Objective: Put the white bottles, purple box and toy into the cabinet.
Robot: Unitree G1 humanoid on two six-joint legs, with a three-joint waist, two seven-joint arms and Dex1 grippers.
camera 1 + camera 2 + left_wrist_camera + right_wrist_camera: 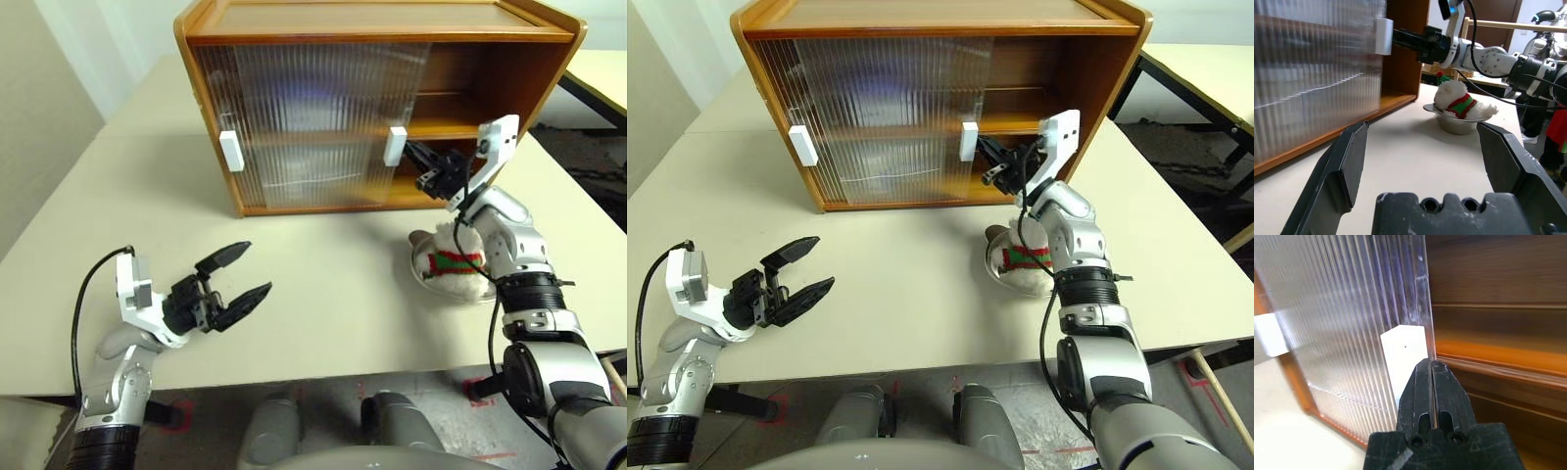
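The brown cabinet (pixel 372 20) stands at the back of the table, its ribbed sliding doors covering the left and middle while the right end is open. My right gripper (pixel 411 149) is shut, its tips against the white handle (pixel 395 146) of the right-hand door (pixel 1352 308). Below that arm the toy (pixel 456 264), a white snowman with a red-and-green scarf, lies in a shiny metal dish (pixel 427 277). My left gripper (pixel 253 269) hangs open over the table's front left, holding nothing. The white bottles and purple box are out of view.
A second white handle (pixel 231 151) sits on the left door. Bare tabletop (pixel 323 255) stretches between my two grippers and the cabinet. Another table (pixel 600 69) stands off to the far right across a gap.
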